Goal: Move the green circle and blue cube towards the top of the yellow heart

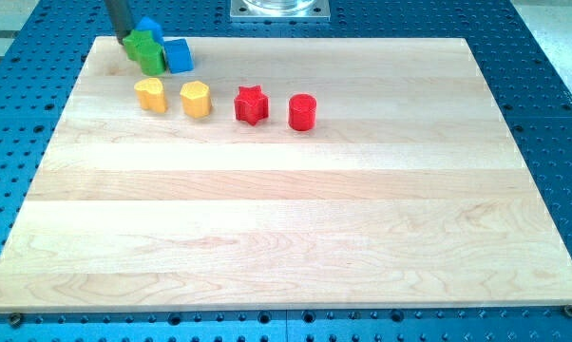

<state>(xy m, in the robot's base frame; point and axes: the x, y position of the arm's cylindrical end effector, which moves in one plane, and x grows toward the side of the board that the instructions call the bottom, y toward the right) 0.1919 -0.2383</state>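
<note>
My tip is at the view's top left, right against the upper-left side of a tight cluster of blocks. The cluster holds green blocks whose shapes are hard to make out; the lower one looks round. The blue cube touches them on the right. Another blue block sits just behind, partly hidden by the green blocks. The yellow heart lies just below the cluster, a small gap under the round green block.
A yellow hexagon-like block sits right of the heart, then a red star and a red cylinder in a row. The wooden board has its top edge close behind the cluster.
</note>
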